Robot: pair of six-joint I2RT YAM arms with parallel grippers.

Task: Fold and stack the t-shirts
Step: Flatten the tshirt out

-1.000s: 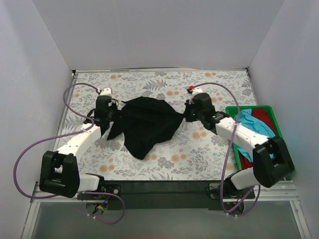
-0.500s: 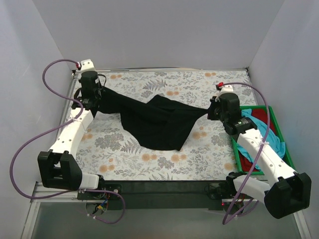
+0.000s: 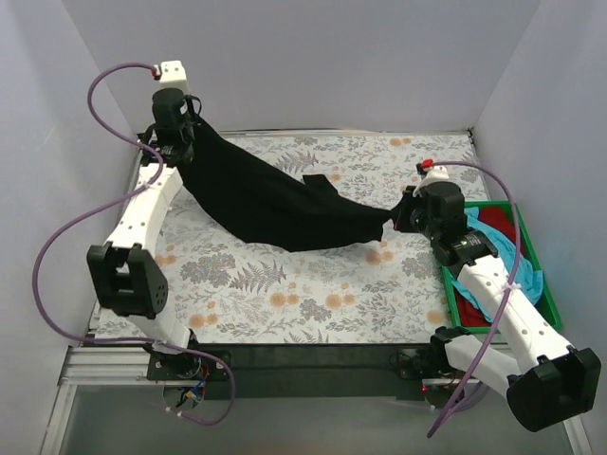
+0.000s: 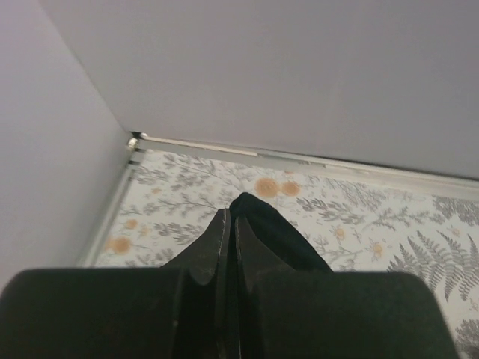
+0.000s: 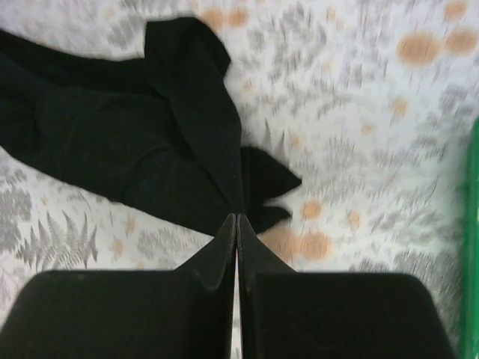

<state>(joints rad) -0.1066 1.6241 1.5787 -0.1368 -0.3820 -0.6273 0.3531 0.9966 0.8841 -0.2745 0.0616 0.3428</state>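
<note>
The black t-shirt (image 3: 275,199) is strung between the two arms. The left end effector (image 3: 178,142), raised high by the far left corner, has its fingers pressed together on one end of the cloth. The right end effector (image 3: 394,216), raised less high just beside the green tray (image 3: 474,204), is pinching the opposite end. From the left grip the shirt slopes down, and its middle and right part hang above the floral worktop (image 3: 285,294). Only the top view shows this whole span, along with the turquoise t-shirt (image 3: 503,248) and the red t-shirt (image 3: 493,218) heaped in the tray, partly under the right arm. The left wrist view gives only the shut fingers with a tongue of black cloth poking out past the tips, and the back wall and corner behind. The right wrist view shows its fingers meeting on a bunched point of cloth, a folded flap spreading away from them, and a strip of the tray's green edge at the right.
</note>
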